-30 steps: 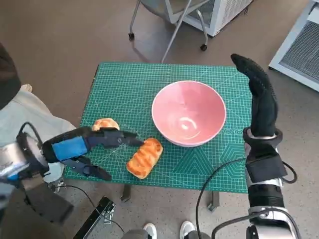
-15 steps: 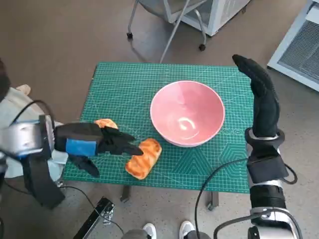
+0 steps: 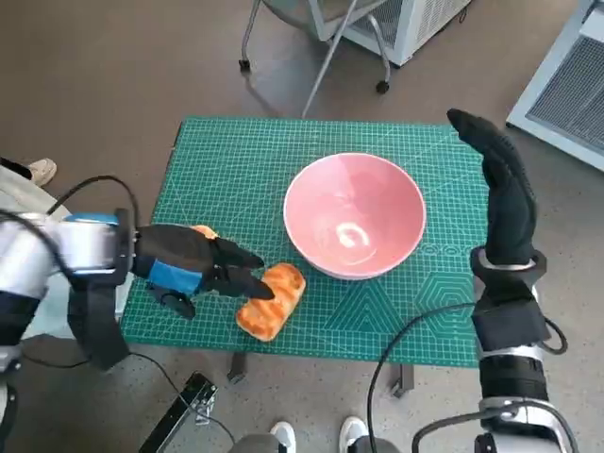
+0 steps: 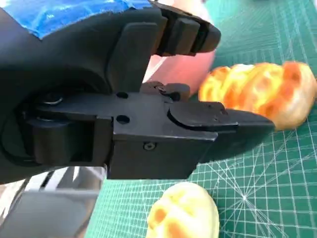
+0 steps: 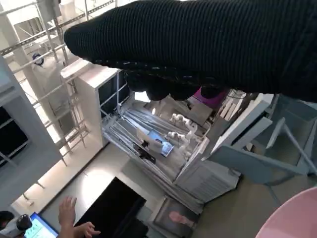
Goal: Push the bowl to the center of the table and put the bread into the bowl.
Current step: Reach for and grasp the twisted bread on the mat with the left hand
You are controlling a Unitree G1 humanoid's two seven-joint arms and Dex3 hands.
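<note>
A small surface (image 3: 236, 170) covered by a green grid cutting mat stands on a brown floor; the wheeled legs of a chair (image 3: 311, 57) show at the upper centre of the head view.

The pink bowl (image 3: 354, 215) sits slightly right of the mat's middle. Judged from this position, the push step is done or nearly done. The bowl is empty.

A long glazed bread (image 3: 272, 299) lies near the lower edge of the mat, below and left of the bowl and apart from it. A second, rounder bread roll (image 4: 183, 215) lies just beside the left hand, largely hidden by it in the head view.

The left hand (image 3: 193, 264) is low over the mat at the left. Its fingers (image 4: 223, 121) are spread and reach to the near end of the long bread; they are still above it, and no closed grip is visible.

The right hand (image 3: 500, 179) is raised at the right edge of the surface, fingers extended, holding nothing.

Remaining: grasp the bread, lift it, and place it in the bowl.
</note>
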